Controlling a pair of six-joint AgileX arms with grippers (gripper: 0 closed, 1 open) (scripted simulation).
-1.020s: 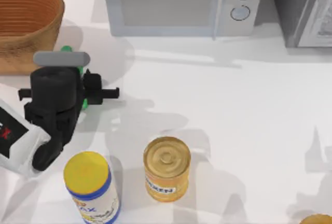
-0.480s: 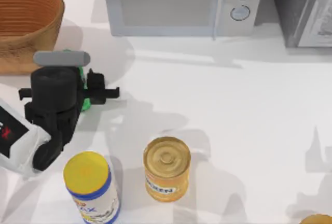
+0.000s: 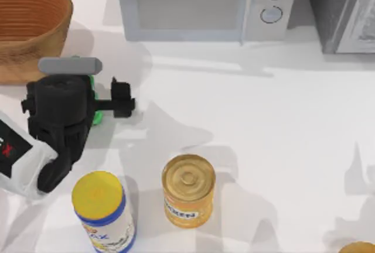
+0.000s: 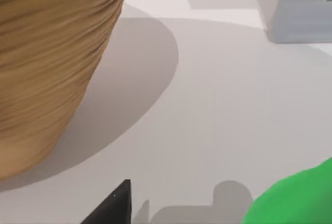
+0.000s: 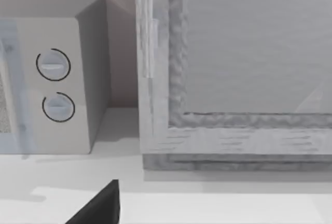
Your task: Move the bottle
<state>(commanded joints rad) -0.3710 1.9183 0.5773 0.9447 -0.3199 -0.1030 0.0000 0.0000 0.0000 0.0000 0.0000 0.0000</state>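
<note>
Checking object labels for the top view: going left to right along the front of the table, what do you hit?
Left arm → yellow-lidded canister → golden can → a golden thing cut off at the picture's corner.

A white table (image 3: 263,124) is shown carrying a woven basket (image 3: 29,24), microwave (image 3: 205,4), golden can (image 3: 188,190), yellow-lidded canister (image 3: 102,209) and green bottle (image 3: 94,98).

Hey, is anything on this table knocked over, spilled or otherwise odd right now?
Nothing stands out. The can and canister stand upright, the basket sits level, and no spill shows. The bottle is mostly hidden under the left pincer, so its pose is unclear.
</note>
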